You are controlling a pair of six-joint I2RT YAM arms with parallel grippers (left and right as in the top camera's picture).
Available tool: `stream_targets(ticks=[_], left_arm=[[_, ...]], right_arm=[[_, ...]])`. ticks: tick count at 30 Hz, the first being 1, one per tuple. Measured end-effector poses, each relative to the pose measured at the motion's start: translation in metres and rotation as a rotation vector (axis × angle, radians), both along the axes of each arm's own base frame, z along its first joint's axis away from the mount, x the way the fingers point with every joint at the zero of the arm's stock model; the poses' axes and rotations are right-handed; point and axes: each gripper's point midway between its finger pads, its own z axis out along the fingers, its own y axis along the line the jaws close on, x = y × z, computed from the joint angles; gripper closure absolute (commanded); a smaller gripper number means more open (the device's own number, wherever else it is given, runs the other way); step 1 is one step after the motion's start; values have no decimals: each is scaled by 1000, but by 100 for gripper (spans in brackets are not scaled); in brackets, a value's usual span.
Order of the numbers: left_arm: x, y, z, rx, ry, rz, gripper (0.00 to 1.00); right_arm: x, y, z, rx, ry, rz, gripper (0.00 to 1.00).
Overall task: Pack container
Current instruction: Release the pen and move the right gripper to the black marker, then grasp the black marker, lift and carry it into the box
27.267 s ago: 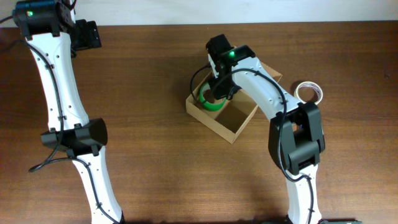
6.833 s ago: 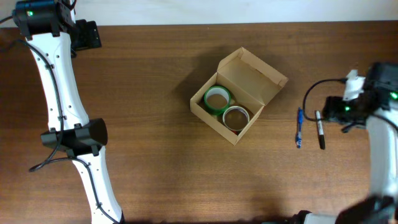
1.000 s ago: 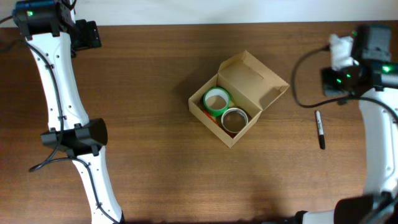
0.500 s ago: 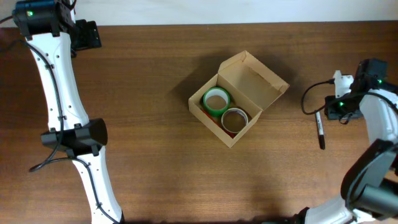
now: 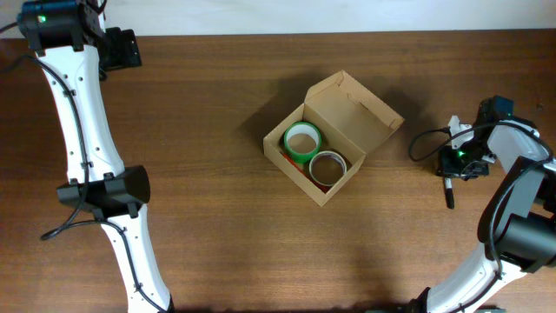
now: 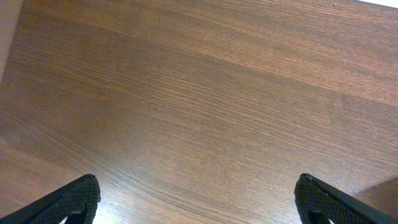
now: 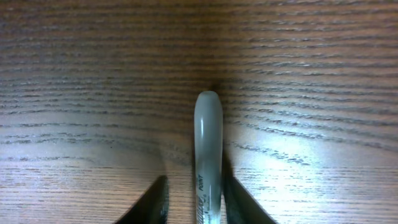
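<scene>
The container (image 5: 379, 110) is a small tan cardboard box at the table's middle, with its flap lid open toward the back right. A green tape roll (image 5: 301, 142) and a pale tape roll (image 5: 327, 165) lie inside it. A grey marker (image 5: 448, 193) lies on the table to the right of the box. My right gripper (image 5: 452, 165) is low over the marker's far end. In the right wrist view the marker (image 7: 208, 143) lies between my open fingers (image 7: 157, 202), with a gap at the left one. My left gripper (image 5: 122, 49) is open and empty at the far left back.
The left wrist view shows only bare wood between the open left gripper's (image 6: 198, 205) fingertips (image 6: 78, 198). The table's back edge runs just behind the left gripper. The right arm's cable loops between the box and the marker.
My right gripper has moved from the back right forward and down onto the marker. The box, the tape rolls and the left arm have not moved.
</scene>
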Motion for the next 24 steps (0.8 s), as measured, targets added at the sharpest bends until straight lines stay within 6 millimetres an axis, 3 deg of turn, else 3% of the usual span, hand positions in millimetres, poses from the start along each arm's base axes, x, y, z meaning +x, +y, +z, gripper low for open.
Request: stream_targets(ticks=[5, 12, 16, 19, 22, 24], left_arm=[[0, 0, 0, 0, 0, -1, 0], [0, 0, 0, 0, 0, 0, 0], [0, 0, 0, 0, 0, -1, 0], [0, 0, 0, 0, 0, -1, 0], [0, 0, 0, 0, 0, 0, 0], [0, 0, 0, 0, 0, 0, 0]], right_arm=[[0, -1, -1, -4, 0, -10, 96], [4, 0, 1, 6, -9, -59, 96], [10, 10, 15, 78, -21, -77, 96], [21, 13, 45, 115, -40, -96, 96], [38, 12, 97, 120, -110, -112, 96], [48, 15, 145, 110, -180, -109, 96]])
